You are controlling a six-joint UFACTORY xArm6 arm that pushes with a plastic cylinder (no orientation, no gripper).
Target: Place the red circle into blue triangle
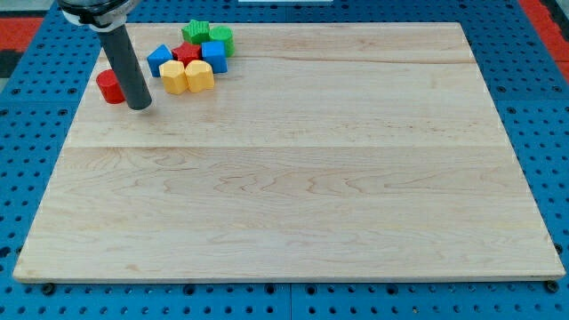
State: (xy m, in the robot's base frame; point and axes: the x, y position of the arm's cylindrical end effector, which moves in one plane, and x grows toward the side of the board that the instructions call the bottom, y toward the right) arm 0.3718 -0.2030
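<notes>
A: How many blocks are out there, counted by colour?

B: Eight that I can make out. Two red: a red circle block (110,86), a short cylinder standing alone at the view's upper left, and a red block (187,53) inside the cluster, its shape hard to tell because neighbours hide much of it. Two blue: a blue triangle-like block (159,60) at the cluster's left edge, and a blue block (214,55) of squarish look at its right. Two yellow: a pair of yellow rounded blocks, one (174,76) just beside the other (199,76), at the cluster's lower edge. Green: a green star-like block (196,33) at the top and a green rounded block (220,38) just right of it, so that makes eight in all.

A: Any containers?

B: None; every block sits straight on the pale wooden tabletop (293,178), which rests on a blue perforated base (18,178).

A: And the hand?

B: There is no hand to open or shut, only a straight dark rod. My tip (140,107) is down on the tabletop, just to the right of the red circle block and seemingly touching its side, with the rod leaning up toward the view's top left.

A: Where is the red circle relative to the blue triangle?

B: Apart. The red circle lies to the left of and slightly below the blue triangle-like block, with the rod standing between them.
</notes>
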